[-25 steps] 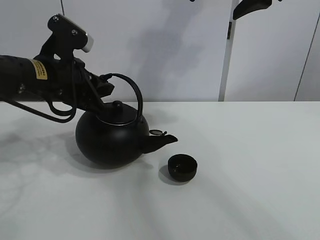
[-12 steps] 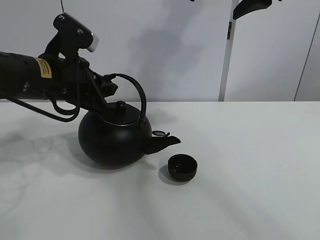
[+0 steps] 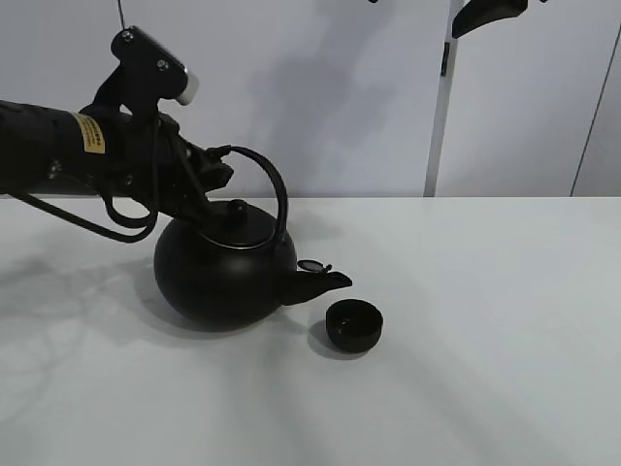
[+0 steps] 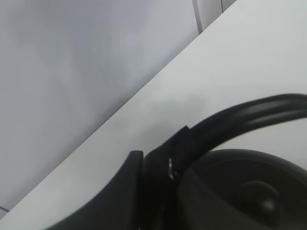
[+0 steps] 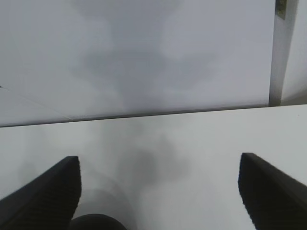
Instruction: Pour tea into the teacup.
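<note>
While the teacup [image 3: 353, 323] sits upright on the white table [image 3: 485, 359], it lies well below the left gripper [image 3: 212, 173] and out beyond the kettle's spout side, touching nothing else. Just beside the cup's rim and slightly higher is the tip of the spout [image 3: 328, 282]. It belongs to the round black kettle [image 3: 223, 277], which leans toward the cup. The left gripper is clenched on the kettle's arched handle [image 4: 249, 112] near its rear root. The right gripper [image 5: 158, 191] is spread wide over bare table, grasping nothing.
</note>
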`<state>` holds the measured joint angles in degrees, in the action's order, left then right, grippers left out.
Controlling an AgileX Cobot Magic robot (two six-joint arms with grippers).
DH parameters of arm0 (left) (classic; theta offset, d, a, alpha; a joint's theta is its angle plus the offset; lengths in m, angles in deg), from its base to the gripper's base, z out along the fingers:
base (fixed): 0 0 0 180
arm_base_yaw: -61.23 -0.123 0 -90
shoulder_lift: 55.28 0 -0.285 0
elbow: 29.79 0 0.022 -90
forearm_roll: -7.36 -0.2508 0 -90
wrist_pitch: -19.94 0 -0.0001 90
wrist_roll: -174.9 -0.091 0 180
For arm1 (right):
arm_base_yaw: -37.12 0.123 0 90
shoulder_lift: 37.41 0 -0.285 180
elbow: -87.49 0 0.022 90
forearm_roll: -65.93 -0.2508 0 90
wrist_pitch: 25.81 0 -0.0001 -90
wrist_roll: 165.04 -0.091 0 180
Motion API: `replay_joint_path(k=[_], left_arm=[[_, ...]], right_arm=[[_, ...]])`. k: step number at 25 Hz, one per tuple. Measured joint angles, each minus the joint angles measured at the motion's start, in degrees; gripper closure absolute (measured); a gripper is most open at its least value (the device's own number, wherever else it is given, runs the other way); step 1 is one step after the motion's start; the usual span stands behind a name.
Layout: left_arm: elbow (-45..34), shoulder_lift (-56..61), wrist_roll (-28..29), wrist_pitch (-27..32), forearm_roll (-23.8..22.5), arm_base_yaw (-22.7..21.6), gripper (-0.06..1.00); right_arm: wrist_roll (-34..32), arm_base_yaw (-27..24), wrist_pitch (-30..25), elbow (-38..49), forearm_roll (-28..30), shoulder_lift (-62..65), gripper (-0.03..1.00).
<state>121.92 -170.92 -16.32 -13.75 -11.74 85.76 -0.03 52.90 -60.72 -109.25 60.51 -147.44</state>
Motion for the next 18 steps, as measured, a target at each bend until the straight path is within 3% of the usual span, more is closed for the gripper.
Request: replay_joint_path(k=[18], left_arm=[[1.29, 0.00, -1.01, 2.09, 0.00, 0.48, 0.84]], right_arm=[[0.00, 0.00, 0.00, 0.00, 0.00, 0.00, 0.36]])
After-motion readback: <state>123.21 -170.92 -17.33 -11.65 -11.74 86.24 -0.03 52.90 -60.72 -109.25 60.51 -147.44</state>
